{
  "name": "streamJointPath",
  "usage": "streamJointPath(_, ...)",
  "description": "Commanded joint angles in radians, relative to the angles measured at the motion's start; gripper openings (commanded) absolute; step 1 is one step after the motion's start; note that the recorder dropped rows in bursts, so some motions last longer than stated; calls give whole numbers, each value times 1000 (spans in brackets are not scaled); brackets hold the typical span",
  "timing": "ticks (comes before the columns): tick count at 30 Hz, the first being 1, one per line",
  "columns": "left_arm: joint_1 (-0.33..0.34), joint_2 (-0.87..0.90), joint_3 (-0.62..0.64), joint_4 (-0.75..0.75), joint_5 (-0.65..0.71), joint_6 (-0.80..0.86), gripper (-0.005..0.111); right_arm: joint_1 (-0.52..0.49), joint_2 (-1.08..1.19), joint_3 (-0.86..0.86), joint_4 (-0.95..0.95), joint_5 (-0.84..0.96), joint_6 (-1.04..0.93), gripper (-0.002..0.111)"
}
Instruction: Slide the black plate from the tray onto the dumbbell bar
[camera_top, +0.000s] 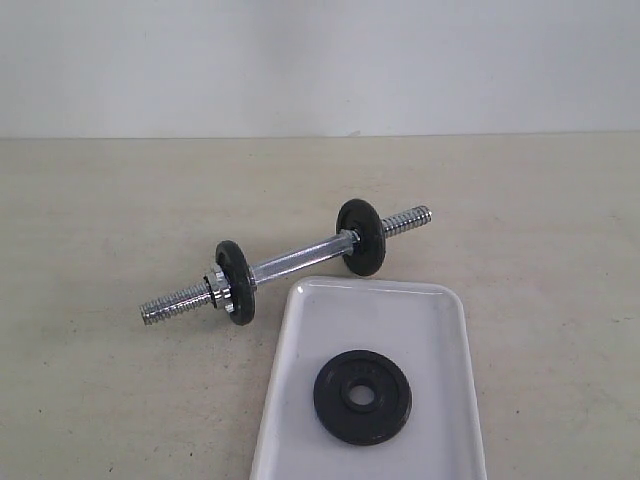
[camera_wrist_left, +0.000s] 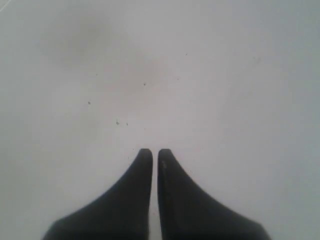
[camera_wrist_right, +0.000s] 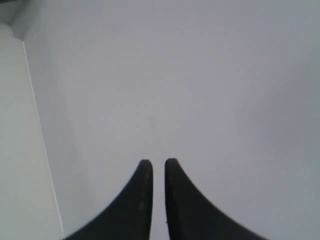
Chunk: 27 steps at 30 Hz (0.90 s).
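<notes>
The black plate (camera_top: 362, 396) lies flat in the white tray (camera_top: 420, 310) at the front of the exterior view. Behind the tray, the chrome dumbbell bar (camera_top: 295, 262) rests slantwise on the table, carrying two black plates, one near its left end (camera_top: 236, 281) and one near its right end (camera_top: 360, 237). A chrome collar nut (camera_top: 215, 288) sits against the left one. Neither gripper shows in the exterior view. My left gripper (camera_wrist_left: 155, 153) is shut over a blank pale surface, holding nothing. My right gripper (camera_wrist_right: 158, 163) is nearly closed, also empty, over a plain grey surface.
The beige tabletop (camera_top: 110, 220) spreads around the bar and tray, with a pale wall (camera_top: 320, 60) behind. A thin pale edge line (camera_wrist_right: 37, 125) runs down one side of the right wrist view.
</notes>
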Motion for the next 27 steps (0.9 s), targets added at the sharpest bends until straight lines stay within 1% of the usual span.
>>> streamJointPath(1,-8,-2,3,-5,118,-35,4,-8,-2,-1,-9,-11,36,8)
streamJointPath(3,-8,-2,3,-5,169,-35,4,-8,-2,-1,-7,-7,36,8)
streamJointPath(7,-8,-2,3,-5,272,-51,4,-8,-2,-1,-21,68,42,8)
streamJointPath(8,-8,-2,3,-5,290,-73,4,-8,-2,-1,-38,81,59,8)
streamJointPath(10,-8,-2,3,-5,316,-175,4,-8,-2,-1,-116,81,74,8)
streamJointPath(13,-8,-2,3,-5,324,-339,4,-8,-2,-1,-330,80,95,8)
streamJointPath(16,-8,-2,3,-5,330,-380,4,-8,-2,-41,-657,123,226,8)
streamJointPath(19,-8,-2,3,-5,362,-380,4,-8,-2,-136,-1005,207,439,8)
streamJointPath(20,-8,-2,3,-5,378,-380,4,-8,-2,-181,-1141,239,541,8)
streamJointPath(23,-8,-2,3,-5,449,-368,4,-8,-2,-281,-1421,308,809,8)
streamJointPath(25,-8,-2,3,-5,498,-368,4,-8,-2,-349,-1616,315,999,8)
streamJointPath(27,-8,-2,3,-5,536,-368,4,-8,3,-387,-1618,310,1131,8)
